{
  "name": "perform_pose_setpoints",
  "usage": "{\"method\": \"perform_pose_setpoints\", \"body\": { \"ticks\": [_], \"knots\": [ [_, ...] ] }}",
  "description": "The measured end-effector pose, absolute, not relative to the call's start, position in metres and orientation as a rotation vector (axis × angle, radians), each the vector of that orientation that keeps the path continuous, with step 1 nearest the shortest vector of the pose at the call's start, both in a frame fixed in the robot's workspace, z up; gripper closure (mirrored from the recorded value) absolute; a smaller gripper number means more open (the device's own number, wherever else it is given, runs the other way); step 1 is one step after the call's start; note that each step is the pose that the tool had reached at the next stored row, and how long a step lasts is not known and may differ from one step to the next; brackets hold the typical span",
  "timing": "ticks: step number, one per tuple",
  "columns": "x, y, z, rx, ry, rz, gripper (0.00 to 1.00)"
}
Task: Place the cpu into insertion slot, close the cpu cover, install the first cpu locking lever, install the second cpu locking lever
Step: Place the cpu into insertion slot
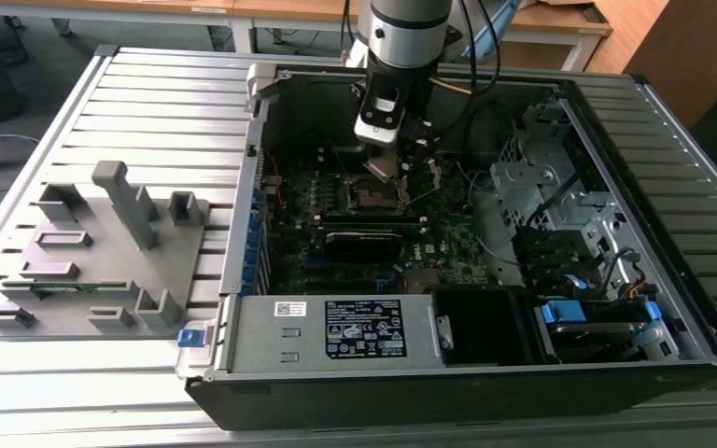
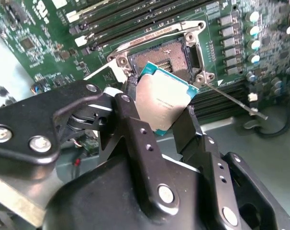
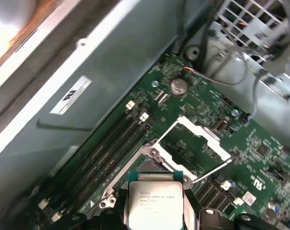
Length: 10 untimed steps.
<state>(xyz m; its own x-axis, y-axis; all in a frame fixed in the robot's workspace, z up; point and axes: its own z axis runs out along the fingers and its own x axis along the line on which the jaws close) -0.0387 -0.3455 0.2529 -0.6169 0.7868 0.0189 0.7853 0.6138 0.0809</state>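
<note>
The cpu (image 2: 160, 101) is a flat silver square with a teal edge, and my gripper (image 2: 159, 108) is shut on it, with a black finger (image 2: 134, 125) against each side. It hangs tilted just above the insertion slot (image 2: 165, 56), a black socket with a silver rim. In the first wrist view the cpu (image 3: 153, 203) hides part of the insertion slot (image 3: 144, 167). The cpu cover (image 3: 198, 143) stands swung open beside the socket. A thin wire locking lever (image 2: 233, 99) sticks out, released. In the exterior view my gripper (image 1: 384, 166) is inside the open computer case, over the socket (image 1: 376, 194).
Memory slots (image 3: 111, 148) run alongside the socket. The case wall (image 3: 87, 72) is near. A drive cage (image 1: 545, 187) and cables are at the exterior view's right, a power supply box (image 1: 333, 329) in front. A grey fixture block (image 1: 97, 252) sits on the slatted table (image 1: 147, 93).
</note>
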Motion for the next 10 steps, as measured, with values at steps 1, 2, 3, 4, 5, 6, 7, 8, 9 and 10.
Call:
{"method": "perform_pose_setpoints", "body": {
  "ticks": [1,2,3,4,5,6,7,8,9,10],
  "knots": [
    [-0.0387,-0.3455,0.2527,1.392,2.792,0.126,0.46],
    [-0.0387,-0.3455,0.2526,1.416,2.779,0.126,0.46],
    [-0.0387,-0.3455,0.2524,1.441,2.766,0.126,0.46],
    [-0.0387,-0.3455,0.2522,1.467,2.751,0.125,0.46],
    [-0.0387,-0.3455,0.2521,1.491,2.737,0.125,0.46],
    [-0.0387,-0.3455,0.2519,1.515,2.723,0.125,0.46],
    [-0.0387,-0.3455,0.2518,1.539,2.709,0.124,0.46],
    [-0.0387,-0.3455,0.2515,1.563,2.694,0.124,0.46],
    [-0.0387,-0.3455,0.2514,1.587,2.679,0.124,0.46],
    [-0.0387,-0.3455,0.2511,1.611,2.664,0.123,0.46]
  ]
}}
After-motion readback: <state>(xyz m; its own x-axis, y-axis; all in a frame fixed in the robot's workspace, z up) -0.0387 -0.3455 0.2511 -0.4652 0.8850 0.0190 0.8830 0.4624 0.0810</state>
